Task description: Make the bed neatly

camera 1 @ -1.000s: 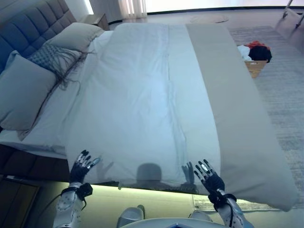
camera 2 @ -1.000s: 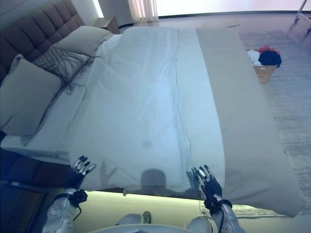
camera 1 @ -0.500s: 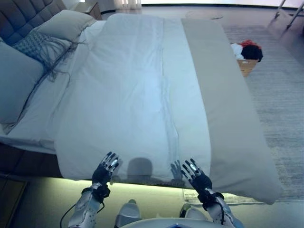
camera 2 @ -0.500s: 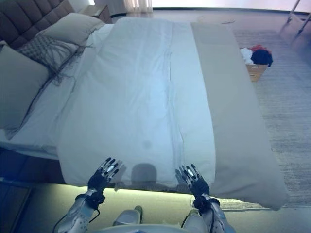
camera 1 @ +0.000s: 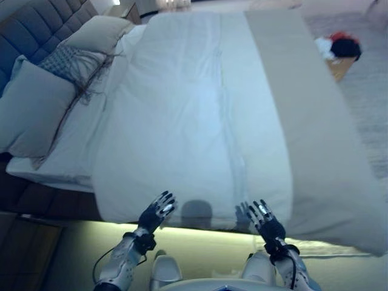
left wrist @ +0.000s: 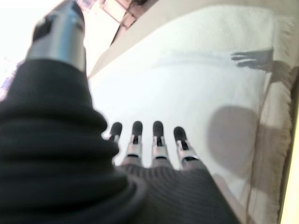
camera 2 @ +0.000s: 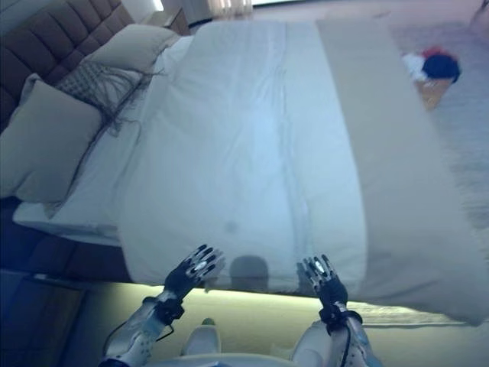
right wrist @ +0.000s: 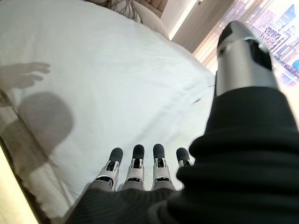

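Note:
A white duvet [camera 1: 194, 115] lies spread flat over the bed, with a long beige blanket [camera 1: 309, 115] along its right side. My left hand [camera 1: 156, 211] and right hand [camera 1: 264, 222] hover at the duvet's near edge, fingers straight and spread, holding nothing. The left wrist view shows my left hand's fingers [left wrist: 156, 140] straight above the white cloth. The right wrist view shows my right hand's fingers [right wrist: 135, 163] straight above the duvet [right wrist: 93, 79].
Grey pillows [camera 1: 36, 109] and a patterned cushion [camera 1: 70, 60] with dark fringe lie at the padded headboard [camera 1: 33, 30] on the left. A basket of clothes [camera 1: 342, 51] stands on the rug at the far right. A lit strip runs under the bed's near edge [camera 1: 200, 233].
The camera has shifted, so the whole bed sits differently in view. My left hand has moved right along the duvet's near edge. Both hands stay open.

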Robot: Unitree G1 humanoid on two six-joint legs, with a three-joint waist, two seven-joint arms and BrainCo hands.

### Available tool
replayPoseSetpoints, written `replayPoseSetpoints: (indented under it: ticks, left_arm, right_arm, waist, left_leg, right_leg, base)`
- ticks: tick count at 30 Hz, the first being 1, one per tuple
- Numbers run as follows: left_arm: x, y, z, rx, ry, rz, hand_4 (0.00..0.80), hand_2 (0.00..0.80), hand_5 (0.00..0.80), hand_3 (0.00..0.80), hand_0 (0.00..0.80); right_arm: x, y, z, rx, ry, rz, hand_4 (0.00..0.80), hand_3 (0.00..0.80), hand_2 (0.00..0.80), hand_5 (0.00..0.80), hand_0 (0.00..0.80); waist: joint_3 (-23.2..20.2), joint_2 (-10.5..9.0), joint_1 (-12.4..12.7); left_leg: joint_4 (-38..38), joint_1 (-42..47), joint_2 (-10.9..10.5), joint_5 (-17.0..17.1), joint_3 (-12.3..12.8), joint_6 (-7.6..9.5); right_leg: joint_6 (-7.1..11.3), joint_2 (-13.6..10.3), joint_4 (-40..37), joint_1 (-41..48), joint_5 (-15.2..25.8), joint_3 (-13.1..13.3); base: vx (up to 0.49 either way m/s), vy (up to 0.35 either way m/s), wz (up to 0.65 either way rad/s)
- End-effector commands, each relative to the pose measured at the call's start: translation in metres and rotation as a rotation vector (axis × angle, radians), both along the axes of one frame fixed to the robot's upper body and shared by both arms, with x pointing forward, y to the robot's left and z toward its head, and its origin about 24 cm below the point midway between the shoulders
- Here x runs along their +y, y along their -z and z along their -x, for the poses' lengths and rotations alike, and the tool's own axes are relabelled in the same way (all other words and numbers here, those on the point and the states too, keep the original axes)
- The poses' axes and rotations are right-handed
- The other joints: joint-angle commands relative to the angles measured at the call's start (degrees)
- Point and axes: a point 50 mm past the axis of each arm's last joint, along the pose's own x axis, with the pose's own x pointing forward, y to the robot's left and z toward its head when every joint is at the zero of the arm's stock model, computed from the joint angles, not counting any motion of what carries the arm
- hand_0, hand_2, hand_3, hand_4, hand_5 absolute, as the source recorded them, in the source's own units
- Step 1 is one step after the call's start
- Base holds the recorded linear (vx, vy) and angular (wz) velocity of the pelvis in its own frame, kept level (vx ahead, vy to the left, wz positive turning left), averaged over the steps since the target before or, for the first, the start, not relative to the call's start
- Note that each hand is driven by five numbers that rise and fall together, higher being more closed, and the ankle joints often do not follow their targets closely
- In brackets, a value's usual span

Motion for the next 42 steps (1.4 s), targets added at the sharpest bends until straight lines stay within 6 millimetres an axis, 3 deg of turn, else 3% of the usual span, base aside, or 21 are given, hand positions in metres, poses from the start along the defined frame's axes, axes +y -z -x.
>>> replayPoseSetpoints:
  ticks: [1, 2, 5, 7, 10, 12, 14, 16, 17, 19, 21, 22, 26, 29, 31, 34, 35, 37, 38, 40, 42]
  left_arm:
    - [0.016, -0.03, -0.015, -0.146, -0.007, -0.062, 0.0, 0.0, 0.0, 0.0, 0.0]
    - [0.019, -0.031, -0.013, -0.156, -0.021, -0.074, 0.0, 0.0, 0.0, 0.0, 0.0]
    - [0.036, -0.036, -0.004, -0.173, -0.115, -0.124, 0.0, 0.0, 0.0, 0.0, 0.0]
    - [0.045, -0.037, -0.004, -0.193, -0.166, -0.134, 0.0, 0.0, 0.0, 0.0, 0.0]
    - [0.048, -0.043, -0.013, -0.239, -0.196, -0.149, 0.0, 0.0, 0.0, 0.0, 0.0]
    - [0.045, -0.049, -0.02, -0.269, -0.185, -0.156, 0.0, 0.0, 0.0, 0.0, 0.0]
    - [0.044, -0.05, -0.021, -0.264, -0.172, -0.178, 0.0, 0.0, 0.0, 0.0, 0.0]
    - [0.042, -0.047, -0.02, -0.244, -0.166, -0.194, 0.0, 0.0, 0.0, 0.0, 0.0]
    - [0.045, -0.04, -0.013, -0.219, -0.158, -0.239, 0.0, 0.0, 0.0, 0.0, 0.0]
    - [0.049, -0.033, -0.003, -0.198, -0.149, -0.319, 0.0, 0.0, 0.0, 0.0, 0.0]
    - [0.051, -0.028, 0.002, -0.172, -0.153, -0.385, 0.0, 0.0, 0.0, 0.0, 0.0]
    - [0.053, -0.027, 0.003, -0.165, -0.155, -0.398, 0.0, 0.0, 0.0, 0.0, 0.0]
    - [0.062, -0.025, -0.001, -0.15, -0.202, -0.472, 0.0, 0.0, 0.0, 0.0, 0.0]
    - [0.072, -0.021, -0.006, -0.12, -0.272, -0.514, 0.0, 0.0, 0.0, 0.0, 0.0]
    - [0.073, -0.018, -0.009, -0.1, -0.303, -0.522, 0.0, 0.0, 0.0, 0.0, 0.0]
    - [0.075, -0.017, -0.008, -0.107, -0.304, -0.611, 0.0, 0.0, 0.0, 0.0, 0.0]
    - [0.074, -0.018, -0.01, -0.124, -0.294, -0.658, 0.0, 0.0, 0.0, 0.0, 0.0]
    - [0.074, -0.023, -0.014, -0.191, -0.289, -0.815, 0.0, 0.0, 0.0, 0.0, 0.0]
    - [0.075, -0.025, -0.013, -0.232, -0.278, -0.923, 0.0, 0.0, 0.0, 0.0, 0.0]
    - [0.076, -0.031, -0.012, -0.32, -0.298, -1.157, 0.0, 0.0, 0.0, 0.0, 0.0]
    - [0.075, -0.049, -0.036, -0.461, -0.343, -1.337, 0.0, 0.0, 0.0, 0.0, 0.0]
  right_arm:
    - [0.017, -0.022, -0.021, -0.107, 0.008, -0.064, 0.0, 0.0, 0.0, 0.0, 0.0]
    - [0.025, -0.021, -0.02, -0.1, -0.006, -0.103, 0.0, 0.0, 0.0, 0.0, 0.0]
    - [0.041, -0.018, -0.018, -0.099, -0.103, -0.137, 0.0, 0.0, 0.0, 0.0, 0.0]
    - [0.049, -0.015, -0.016, -0.105, -0.165, -0.162, 0.0, 0.0, 0.0, 0.0, 0.0]
    - [0.045, -0.011, -0.016, -0.064, -0.218, -0.088, 0.0, 0.0, 0.0, 0.0, 0.0]
    - [0.035, -0.011, -0.014, -0.07, -0.197, -0.066, 0.0, 0.0, 0.0, 0.0, 0.0]
    - [0.023, -0.011, -0.013, -0.081, -0.135, -0.059, 0.0, 0.0, 0.0, 0.0, 0.0]
    - [0.019, -0.012, -0.015, -0.096, -0.088, -0.074, 0.0, 0.0, 0.0, 0.0, 0.0]
    - [0.017, -0.013, -0.016, -0.105, -0.059, -0.097, 0.0, 0.0, 0.0, 0.0, 0.0]
    - [0.02, -0.011, -0.016, -0.092, -0.061, -0.117, 0.0, 0.0, 0.0, 0.0, 0.0]
    - [0.025, -0.008, -0.015, -0.072, -0.072, -0.137, 0.0, 0.0, 0.0, 0.0, 0.0]
    - [0.026, -0.007, -0.012, -0.068, -0.076, -0.141, 0.0, 0.0, 0.0, 0.0, 0.0]
    - [0.029, -0.002, -0.007, -0.058, -0.078, -0.157, 0.0, 0.0, 0.0, 0.0, 0.0]
    - [0.032, 0.004, -0.002, -0.039, -0.085, -0.165, 0.0, 0.0, 0.0, 0.0, 0.0]
    - [0.031, 0.008, 0.003, -0.025, -0.081, -0.164, 0.0, 0.0, 0.0, 0.0, 0.0]
    - [0.028, 0.011, 0.005, -0.012, -0.064, -0.157, 0.0, 0.0, 0.0, 0.0, 0.0]
    - [0.028, 0.01, 0.004, -0.012, -0.064, -0.152, 0.0, 0.0, 0.0, 0.0, 0.0]
    - [0.027, 0.008, 0.0, -0.017, -0.093, -0.126, 0.0, 0.0, 0.0, 0.0, 0.0]
    - [0.025, 0.008, 0.0, -0.008, -0.108, -0.106, 0.0, 0.0, 0.0, 0.0, 0.0]
    - [0.018, 0.003, -0.004, -0.016, -0.138, -0.079, 0.0, 0.0, 0.0, 0.0, 0.0]
    - [0.014, -0.011, -0.021, -0.098, -0.159, -0.056, 0.0, 0.0, 0.0, 0.0, 0.0]
  waist:
    - [0.7, -0.47, 1.6]
    - [0.8, -1.03, 1.9]
    - [0.7, -0.88, 3.3]
    - [0.5, -1.62, 3.8]
    - [0.5, -2.45, 4.7]
    - [0.7, -3.22, 5.2]
    - [0.8, -4.17, 5.8]
    - [1.0, -5.2, 6.4]
    - [0.9, -5.82, 6.6]
    - [0.5, -5.82, 6.8]
    - [-0.8, -5.0, 5.9]
    - [-1.3, -4.78, 5.5]
    - [-2.6, -4.2, 4.3]
    - [-2.5, -4.48, 2.8]
    - [-2.9, -4.21, 2.0]
    - [-3.3, -3.67, 2.2]
    - [-3.2, -3.71, 2.1]
    - [-2.0, -4.42, 1.4]
    - [-1.3, -4.33, 1.3]
    - [-0.3, -3.22, 1.3]
    - [1.8, -2.27, 0.5]
  left_leg:
    - [-3.0, 0.9, -0.8, 5.7, -2.1, 3.07]
    - [-2.4, 0.8, -1.9, 4.8, -2.4, 3.66]
    - [-3.3, 1.5, -0.5, 5.0, -2.6, 4.14]
    - [-2.7, 0.0, 0.7, 5.7, -3.2, 3.36]
    - [-1.9, -2.2, 2.9, 7.7, -3.9, 1.74]
    - [-0.6, -3.2, 2.9, 7.0, -3.4, 1.29]
    - [1.4, -3.7, 1.6, 5.3, -2.8, 1.65]
    - [2.4, -3.5, -0.7, 3.3, -2.3, 2.7]
    - [2.6, -2.2, -3.2, 1.5, -1.6, 4.68]
    - [1.7, -0.4, -5.3, 0.4, 0.0, 6.86]
    - [-0.4, 0.8, -6.9, 1.0, 0.7, 8.91]
    - [-1.4, 1.1, -7.6, 1.6, 0.8, 9.51]
    - [-5.5, 2.5, -9.6, 4.0, 2.3, 11.03]
    - [-6.8, 4.4, -10.4, 4.2, 3.6, 10.94]
    - [-8.0, 4.5, -10.2, 5.3, 3.7, 10.66]
    - [-7.5, 4.2, -9.1, 6.2, 4.2, 9.69]
    - [-6.1, 3.8, -9.1, 5.7, 4.4, 9.59]
    - [2.9, 1.8, -9.5, 1.3, 5.5, 9.75]
    - [5.1, 1.0, -9.1, 1.2, 4.8, 9.4]
    - [0.4, 0.8, -7.0, 4.9, 2.0, 8.32]
    - [-2.0, -3.4, -4.9, 10.1, 1.2, 6.11]
  right_leg:
    - [1.63, -2.7, -8.9, 9.2, 12.6, 1.0]
    - [2.1, -2.8, -9.8, 8.8, 16.3, 2.0]
    - [1.37, 0.5, -9.9, 7.8, 12.8, 1.5]
    - [1.33, 1.6, -13.8, 9.0, 12.9, 0.9]
    - [1.77, 1.7, -15.9, 10.2, 13.0, -1.0]
    - [2.1, 0.8, -17.5, 11.9, 13.8, -3.0]
    - [2.57, -0.8, -19.4, 14.2, 15.9, -4.7]
    - [3.26, -3.0, -19.6, 13.9, 20.2, -4.5]
    - [3.35, -4.7, -18.9, 13.3, 23.2, -3.6]
    - [3.03, -5.0, -16.0, 12.2, 24.7, -2.5]
    - [1.88, -2.1, -11.9, 10.6, 22.8, -0.7]
    - [1.4, -0.3, -11.6, 10.8, 21.8, -1.1]
    - [-0.53, 7.1, -13.0, 11.3, 19.3, -6.4]
    - [-1.54, 11.4, -19.4, 11.9, 17.7, -7.6]
    - [-1.64, 12.5, -21.4, 13.2, 17.3, -6.6]
    - [-2.43, 14.0, -23.6, 16.1, 14.4, -8.7]
    - [-2.65, 14.1, -23.8, 16.2, 14.0, -8.9]
    - [-3.12, 13.3, -22.4, 15.6, 12.5, -9.0]
    - [-3.53, 13.5, -21.9, 15.6, 12.2, -8.3]
    - [-3.87, 15.1, -22.1, 15.3, 12.3, -6.1]
    - [-3.51, 15.5, -21.9, 12.8, 11.4, -5.4]
  base:
    - [0.137, 0.394, 0.08]
    - [0.127, 0.333, -0.04]
    - [0.041, 0.224, -0.41]
    - [0.02, 0.1, -0.17]
    - [-0.01, 0.218, 0.13]
    - [0.013, 0.24, 0.19]
    - [0.06, 0.248, 0.28]
    - [0.099, 0.288, 0.38]
    - [0.158, 0.394, 0.15]
    - [0.146, 0.387, 0.03]
    - [0.098, 0.31, -0.21]
    - [0.074, 0.221, -0.29]
    - [0.089, 0.079, -0.24]
    - [0.129, -0.125, -0.43]
    - [0.143, -0.154, -0.27]
    - [0.123, -0.152, 0.36]
    - [0.069, -0.122, 0.03]
    - [0.102, -0.065, 0.0]
    - [0.182, 0.025, -0.02]
    - [0.099, 0.175, -0.15]
    - [-0.248, 0.267, -0.35]
